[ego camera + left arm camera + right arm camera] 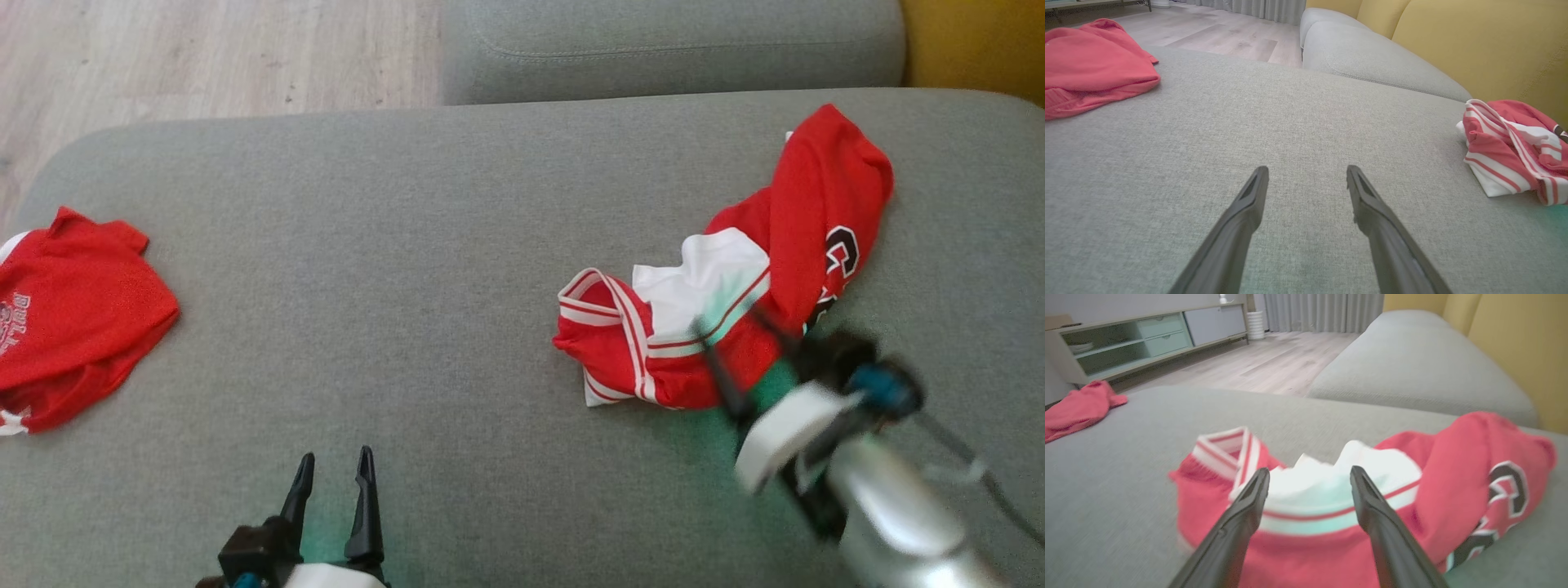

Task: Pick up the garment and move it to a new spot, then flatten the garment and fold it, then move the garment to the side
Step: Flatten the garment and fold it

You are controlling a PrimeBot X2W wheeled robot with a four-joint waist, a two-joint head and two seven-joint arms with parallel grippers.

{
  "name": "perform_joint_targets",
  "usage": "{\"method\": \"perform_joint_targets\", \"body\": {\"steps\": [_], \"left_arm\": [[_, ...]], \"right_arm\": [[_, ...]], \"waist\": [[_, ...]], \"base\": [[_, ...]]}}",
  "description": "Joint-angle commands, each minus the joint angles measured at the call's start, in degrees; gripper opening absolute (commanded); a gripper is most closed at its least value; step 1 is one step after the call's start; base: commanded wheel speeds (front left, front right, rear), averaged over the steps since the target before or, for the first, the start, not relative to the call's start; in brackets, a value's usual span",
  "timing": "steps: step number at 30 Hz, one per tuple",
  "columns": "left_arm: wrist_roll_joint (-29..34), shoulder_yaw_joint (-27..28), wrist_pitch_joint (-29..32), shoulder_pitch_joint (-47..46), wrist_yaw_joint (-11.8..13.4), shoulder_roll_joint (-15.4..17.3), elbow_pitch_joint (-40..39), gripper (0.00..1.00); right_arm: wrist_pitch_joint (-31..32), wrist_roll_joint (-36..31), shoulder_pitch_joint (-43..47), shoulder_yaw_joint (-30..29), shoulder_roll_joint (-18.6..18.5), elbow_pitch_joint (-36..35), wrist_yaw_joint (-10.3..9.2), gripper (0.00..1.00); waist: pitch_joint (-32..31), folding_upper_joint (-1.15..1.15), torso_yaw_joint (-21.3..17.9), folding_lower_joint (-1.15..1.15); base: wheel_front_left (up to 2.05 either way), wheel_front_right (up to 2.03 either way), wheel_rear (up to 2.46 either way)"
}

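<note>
Crumpled red-and-white jersey point(804, 204) lying on the right side of the grey sofa seat point(408, 245), well apart from a second red shirt point(73, 318) at the seat's left end. The jersey is bunched into a long heap, with a striped ribbed band and a white panel toward its near end and black lettering on its right flank. Right gripper point(731, 322), blurred in the head view, is poised at the near edge of the heap with its fingers spread wide on either side of the white panel and nothing between them; whether the tips touch cloth cannot be told. Left gripper point(335, 457) hangs low over bare seat, likewise spread and empty. The cloth appears light, limp and thin, so it should drape and trail when lifted rather than keep its shape; the knit may slide if only one loose layer is pinched. The raised fold at the white panel or the thicker striped band looks the surest place to grip.
</note>
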Motion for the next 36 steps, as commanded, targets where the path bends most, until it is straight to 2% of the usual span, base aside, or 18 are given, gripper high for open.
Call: {"method": "perform_joint_targets", "body": {"steps": [1,6,10,18,19,20,30,33,36], "left_arm": [[-0.3,1.4,-0.3,-2.4,0.2,0.3,-1.6,1.0],[-0.6,0.7,-0.3,-2.2,0.3,0.3,-1.4,1.0],[-0.6,0.7,-0.3,-1.8,0.3,0.3,-1.3,1.0],[-1.3,0.3,-0.3,-1.3,0.6,0.3,-1.2,1.0],[-1.4,0.2,-0.3,-1.3,0.6,0.3,-1.2,1.0],[-1.5,0.2,-0.3,-1.4,0.6,0.3,-1.2,1.0],[-2.0,-0.7,-0.3,-2.2,0.6,0.3,-1.6,1.0],[-2.2,-1.8,-0.3,-2.9,0.4,0.3,-1.6,1.0],[-2.5,-3.5,-0.3,-4.0,0.2,0.3,-1.6,1.0]], "right_arm": [[-0.4,0.6,-1.4,1.6,-0.3,-2.1,-0.04,1.0],[-0.4,4.2,2.1,9.4,-2.3,-4.1,-0.04,1.0],[-0.4,4.1,2.8,11.5,-3.4,-5.0,-0.04,1.0],[-0.4,1.3,1.7,14.2,-3.7,-0.8,-0.04,1.0],[-0.4,1.1,1.4,14.4,-3.6,-0.2,-0.04,0.68],[-0.4,1.1,1.1,14.4,-3.5,0.1,-0.04,0.0],[-0.4,-2.1,-6.3,1.3,-5.9,-12.0,-0.04,0.0],[-0.4,-4.0,-11.9,0.8,-6.6,-12.0,-0.04,0.0],[-0.4,-5.5,-19.0,0.9,-7.2,-8.8,-0.04,0.0]], "waist": [[0.0,0.0,-0.1,0.0],[0.0,0.0,0.3,0.0],[0.1,0.0,1.1,0.0],[0.2,0.0,2.5,0.0],[0.2,0.0,2.6,0.0],[0.3,0.0,2.7,0.0],[1.4,0.0,5.2,0.0],[1.9,0.0,7.3,0.0],[2.9,0.0,10.9,0.0]], "base": [[0.0,0.0,0.0],[0.0,0.0,0.0],[0.0,0.0,0.0],[0.0,0.0,0.0],[0.0,0.0,0.0],[0.0,0.0,0.0],[0.0,0.0,0.0],[0.0,0.0,0.0],[0.0,0.0,0.0]]}}
